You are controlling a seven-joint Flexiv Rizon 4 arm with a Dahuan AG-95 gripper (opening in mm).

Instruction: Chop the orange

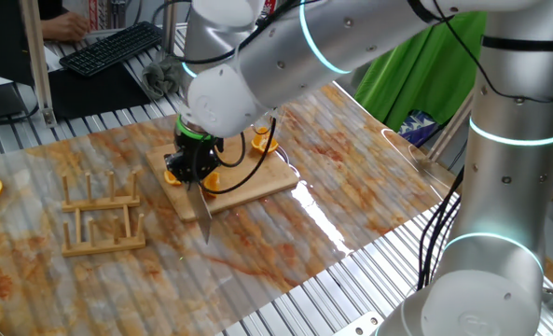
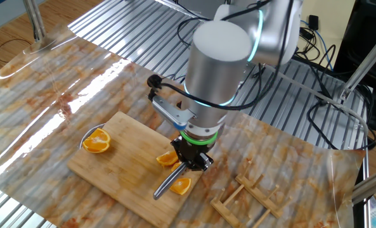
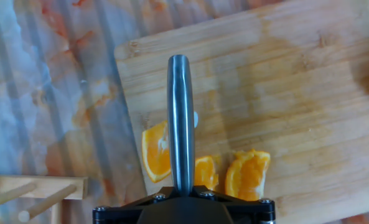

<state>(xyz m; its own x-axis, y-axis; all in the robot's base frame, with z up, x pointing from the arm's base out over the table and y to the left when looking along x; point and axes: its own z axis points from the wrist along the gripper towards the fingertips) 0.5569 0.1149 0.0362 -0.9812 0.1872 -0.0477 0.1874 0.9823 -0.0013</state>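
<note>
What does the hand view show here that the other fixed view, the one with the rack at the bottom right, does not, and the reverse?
Only the hand view: a close look at the three orange wedges by the knife, one left of the blade and two right of it.

Only the other fixed view: an orange half at the board's far corner, the arm's wrist, and the gripper shut on the knife.

Both: the wooden board, the knife pressed down among the wedges, and part of the wooden rack.
</note>
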